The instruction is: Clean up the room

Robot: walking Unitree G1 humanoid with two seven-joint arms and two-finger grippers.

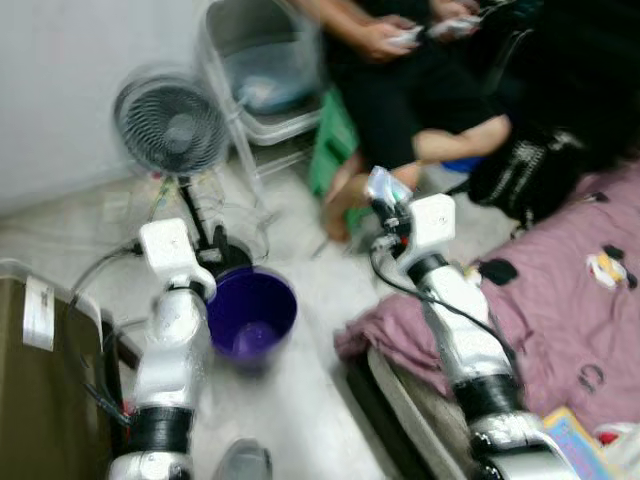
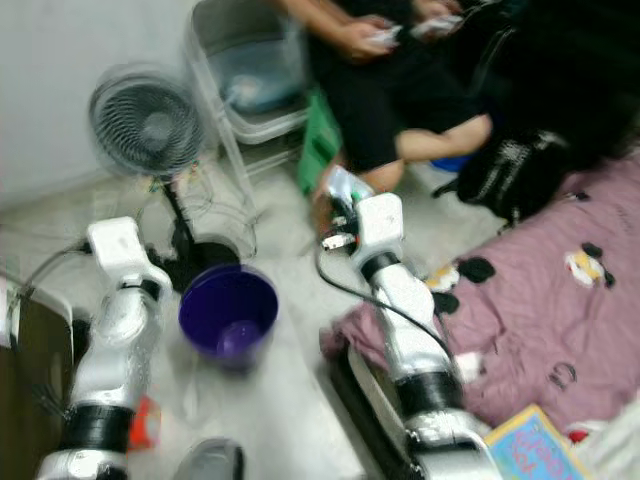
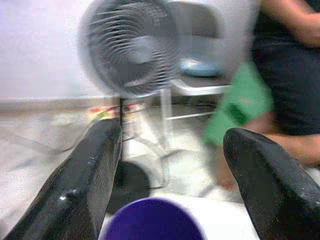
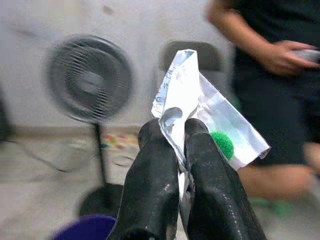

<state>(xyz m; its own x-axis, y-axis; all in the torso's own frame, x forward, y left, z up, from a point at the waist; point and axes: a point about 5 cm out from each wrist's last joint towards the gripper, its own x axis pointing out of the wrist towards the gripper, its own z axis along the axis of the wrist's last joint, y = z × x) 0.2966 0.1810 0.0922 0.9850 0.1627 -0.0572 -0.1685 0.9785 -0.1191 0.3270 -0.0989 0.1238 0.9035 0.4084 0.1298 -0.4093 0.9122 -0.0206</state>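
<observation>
Nearest to me, my right gripper (image 4: pixel 176 131) has its two black fingers (image 4: pixel 150 195) pressed together on a crinkled silver wrapper (image 4: pixel 200 112), pinching it at its lower folded edge. The wrapper stands up above the fingertips, with a small fuzzy green ball at its side. From the head cameras I see that arm raised over the floor between the bed and the bucket, the wrapper (image 1: pixel 385 187) held at the front of the wrist.

My left gripper (image 3: pixel 167 165) has its fingers (image 3: pixel 80 190) spread wide and holds nothing. It hangs just above the near rim of a purple bucket (image 1: pixel 250 317); I cannot tell whether it touches the rim. The bucket stands upright on the pale floor (image 1: pixel 300 400) between my two arms, its mouth open.

At my right, a mauve blanket (image 1: pixel 560 310) with small cartoon prints lies over the bed, one corner spilling toward the floor. At my far left stands a brown box (image 1: pixel 40 380) with a white label.

Beyond the bucket is a standing fan (image 1: pixel 170 122) on a black round base, with cables trailing over the floor around it. Behind the fan sits a grey folding chair. Farthest off, a person (image 1: pixel 410 90) in dark clothes sits on a green stool (image 1: pixel 330 140), hands (image 1: pixel 385 38) holding a small device. The head views are blurred.
</observation>
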